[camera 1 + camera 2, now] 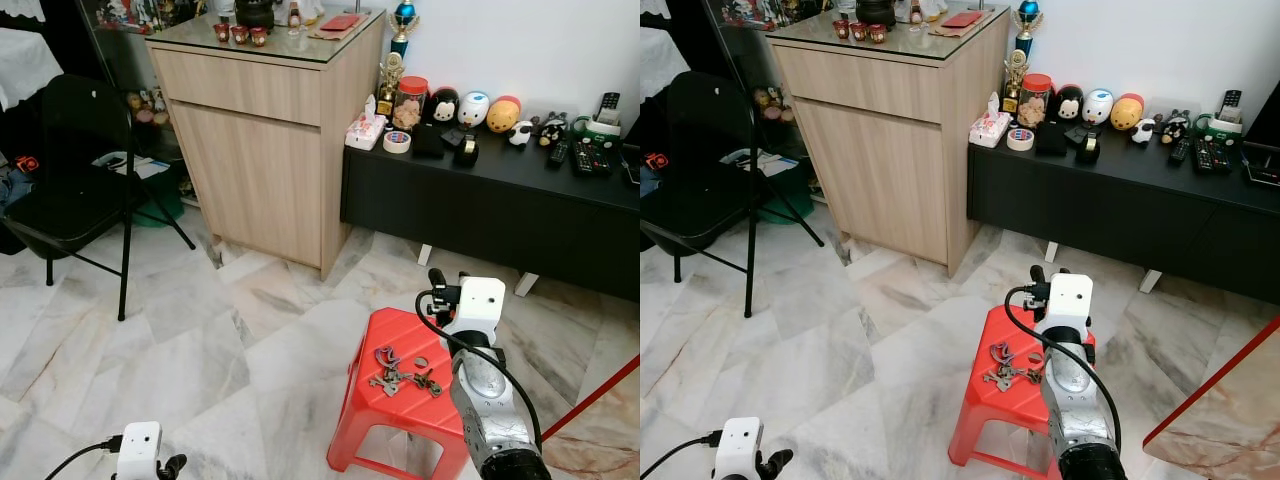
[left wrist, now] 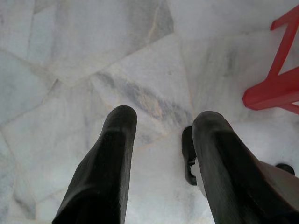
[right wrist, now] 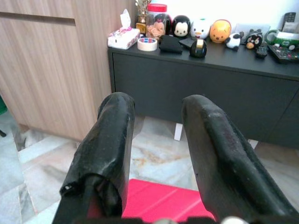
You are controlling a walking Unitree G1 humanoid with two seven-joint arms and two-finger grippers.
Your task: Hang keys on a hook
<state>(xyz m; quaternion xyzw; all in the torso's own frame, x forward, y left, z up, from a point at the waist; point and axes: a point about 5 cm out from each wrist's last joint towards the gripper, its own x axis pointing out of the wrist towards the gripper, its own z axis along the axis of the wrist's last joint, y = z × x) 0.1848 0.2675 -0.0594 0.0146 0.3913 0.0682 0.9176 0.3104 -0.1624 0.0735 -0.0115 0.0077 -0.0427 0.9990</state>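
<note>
A bunch of keys (image 1: pixel 400 376) lies on the top of a red plastic stool (image 1: pixel 392 333) on the marble floor. My right arm reaches over the stool's right side. The right gripper (image 1: pixel 438 280) hovers past the stool's far edge, beyond the keys, open with nothing between its fingers (image 3: pixel 110 135). It points toward the low black cabinet (image 3: pixel 205 79), with the stool's red top (image 3: pixel 159 205) beneath it. My left gripper (image 2: pixel 163 126) hangs low at the left, open over bare floor, with a leg of the stool (image 2: pixel 280 84) off to one side.
A tall wooden cabinet (image 1: pixel 260 150) stands behind the stool. To its right, the low black cabinet (image 1: pixel 500 210) carries toys, a tape roll and remotes. A black folding chair (image 1: pixel 70 190) is at the left. A red-edged tabletop (image 1: pixel 1230 420) juts in at the near right.
</note>
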